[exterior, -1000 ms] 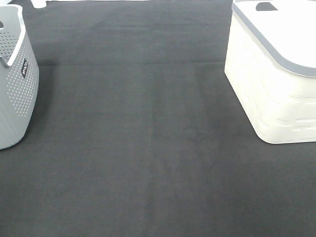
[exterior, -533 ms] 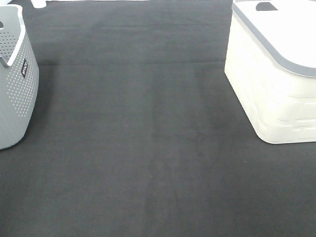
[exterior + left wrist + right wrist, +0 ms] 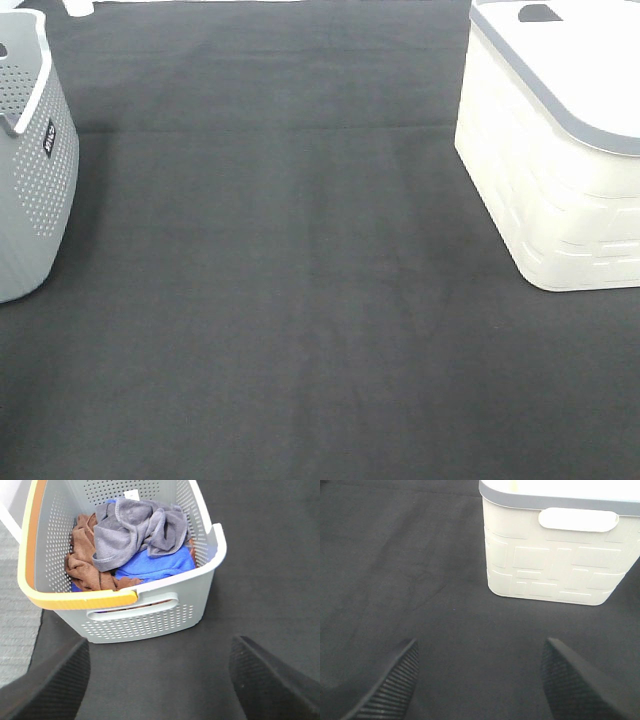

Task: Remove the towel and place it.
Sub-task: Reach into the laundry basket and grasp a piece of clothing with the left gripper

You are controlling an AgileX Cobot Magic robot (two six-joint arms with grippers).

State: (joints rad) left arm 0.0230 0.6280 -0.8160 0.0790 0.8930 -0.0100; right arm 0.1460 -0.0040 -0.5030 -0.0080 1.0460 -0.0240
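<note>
Left gripper (image 3: 160, 690): wide open, gripping nothing, the two dark ribbed fingers (image 3: 50, 685) far apart at either side of the wrist view. Hangs above the black mat (image 3: 260, 580), just short of the grey perforated basket (image 3: 150, 620), touching neither its near wall nor its rim.

Right gripper (image 3: 480, 690): likewise spread wide, nothing between the fingers (image 3: 385, 685). Poised over bare mat, facing the white bin (image 3: 545, 565) and apart from it.

Towel (image 3: 135, 530): inside the basket, crumpled on top of the pile, greyish-lavender, with a stitched hem showing along one fold. Lies over a blue cloth (image 3: 155, 565) and against a brown cloth (image 3: 85, 565) bunched on the side under the orange handle band (image 3: 75, 599). Small white patch (image 3: 131, 495) at the towel's far edge, probably a tag, though too small to say for sure.

From the high camera: basket (image 3: 30, 200) at the left edge, cut off by the frame, contents out of sight. White bin (image 3: 540, 200) at the right, with a grey band round its top; a slot handle in its side seen from the right wrist. Basket and bin well apart, with a wide stretch of black mat (image 3: 300, 300) between them, faintly creased.
</note>
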